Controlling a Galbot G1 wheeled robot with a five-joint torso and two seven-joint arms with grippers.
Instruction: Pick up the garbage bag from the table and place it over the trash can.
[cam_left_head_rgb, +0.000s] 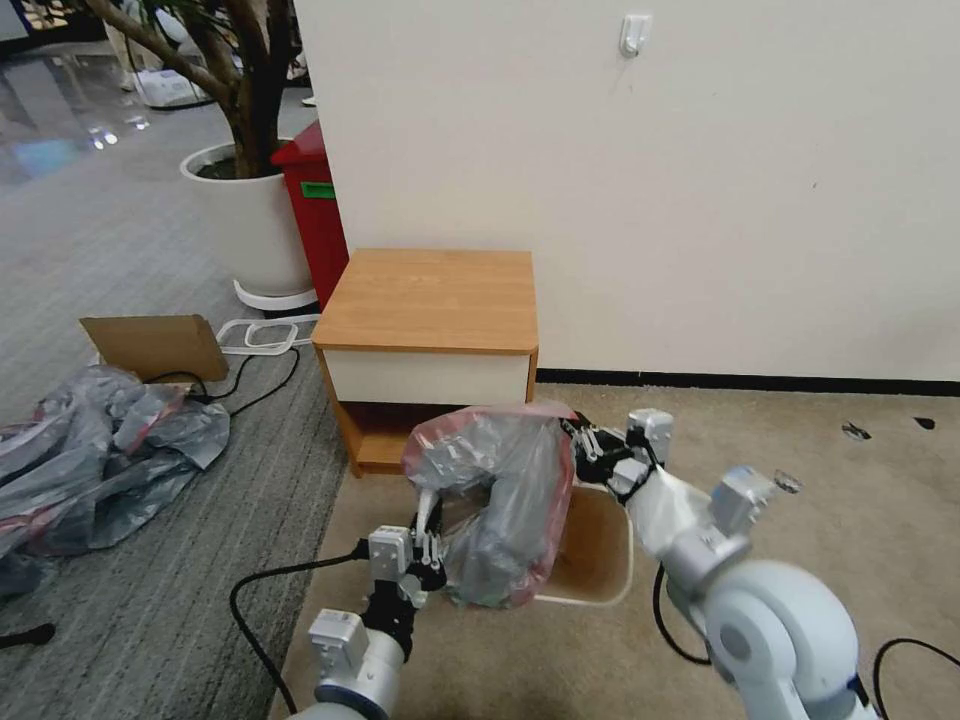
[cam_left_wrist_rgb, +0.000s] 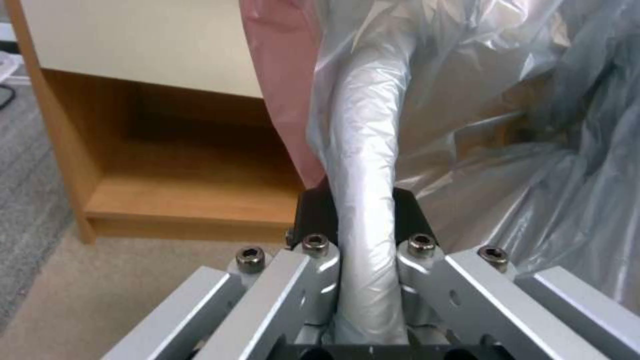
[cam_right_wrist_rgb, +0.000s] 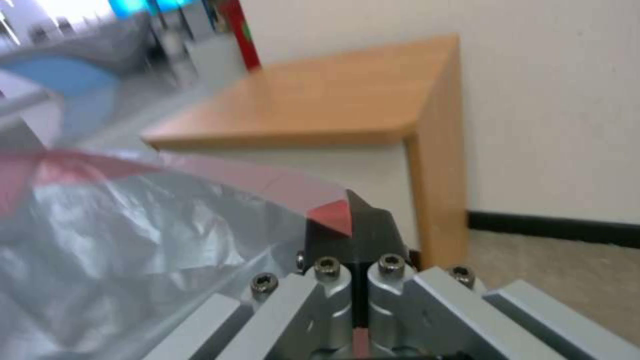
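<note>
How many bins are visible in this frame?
2. The trash can sits on the carpet before the table, partly behind the garbage bag. A tall red bin stands beside the table, by the wall's corner.

The garbage bag (cam_left_head_rgb: 505, 500) was thin, crinkled plastic film, translucent grey and faintly glossy, with a smoother pink-red band at its rim. The table (cam_left_head_rgb: 430, 300) had a light-brown wood-grain top with a low satin sheen and a smooth matt white drawer front. The trash can (cam_left_head_rgb: 600, 560) was smooth beige plastic. The left gripper (cam_left_wrist_rgb: 363, 200) and right gripper (cam_right_wrist_rgb: 353, 230) showed brushed silvery metal links with steel bolts and matt black finger pads. Near the table, the floor was short-piled beige carpet (cam_left_head_rgb: 800, 480); to the left, ribbed grey carpet (cam_left_head_rgb: 150, 620). The wall (cam_left_head_rgb: 650, 180) was matt white.
</note>
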